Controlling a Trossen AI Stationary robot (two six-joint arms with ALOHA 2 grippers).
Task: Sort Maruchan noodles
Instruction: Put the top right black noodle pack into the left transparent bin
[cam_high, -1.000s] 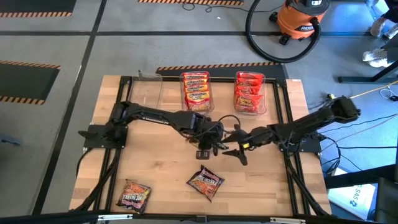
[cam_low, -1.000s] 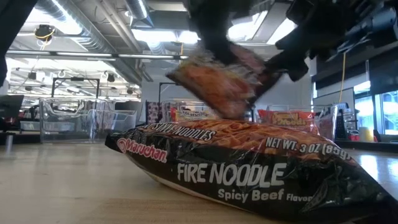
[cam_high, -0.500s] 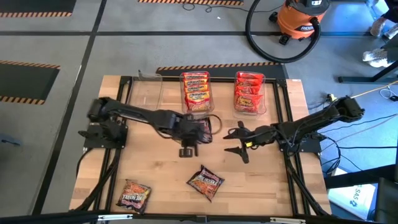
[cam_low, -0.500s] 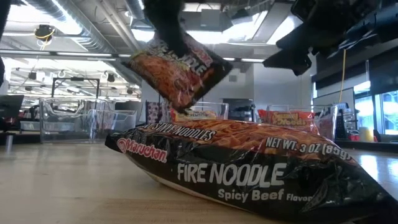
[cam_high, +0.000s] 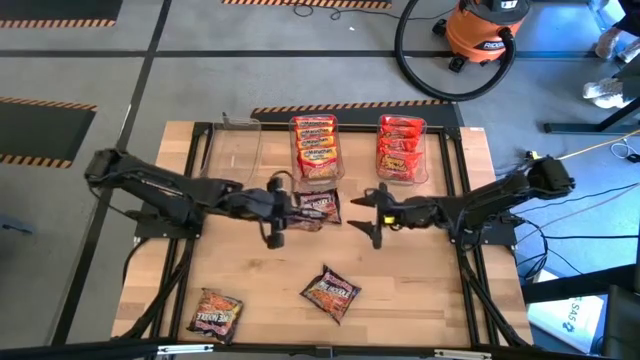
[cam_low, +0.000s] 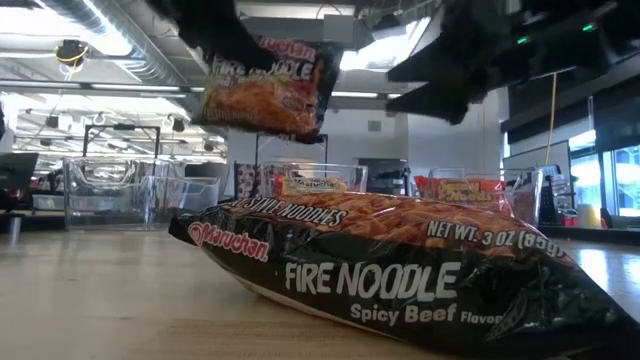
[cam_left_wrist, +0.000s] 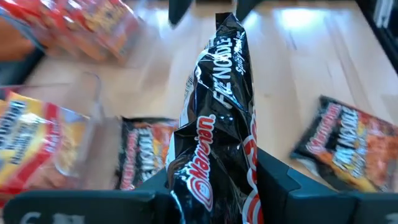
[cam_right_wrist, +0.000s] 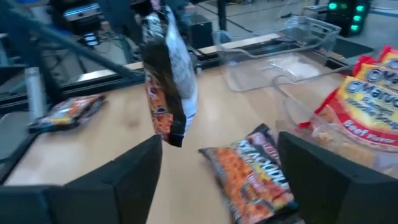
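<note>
High view. The left gripper (cam_high: 290, 206), at frame centre, has drawn back toward the left of the picture with a dark Fire Noodle packet (cam_high: 318, 206) pinched in its fingers; a second ago both grippers met over this packet lower in the frame. The right gripper (cam_high: 372, 213), fingers spread and empty, has let go and sits just right of the packet. The yellow-packet tub (cam_high: 315, 148) and the red-packet tub (cam_high: 401, 150) stand at upper centre, with an empty clear tub (cam_high: 238, 143) to their left. Three more dark packets, one (cam_high: 331, 293) at lower centre, one (cam_high: 215, 315) at lower left and one just below the yellow-packet tub, lie on the bench (cam_high: 255, 270).

Low view. The carried packet (cam_low: 265, 88) hangs at upper left, higher and further left than before, above the near packet (cam_low: 400, 265).

Left wrist view. The left arm's fingers (cam_left_wrist: 283, 180) clamp the packet's (cam_left_wrist: 221, 118) lower edge.

Right wrist view. The right arm's fingers (cam_right_wrist: 134, 171) stand wide apart; the packet (cam_right_wrist: 166, 74) hangs clear beyond them.

Judgement: the handover is complete, and the empty tub seems the likely destination.
</note>
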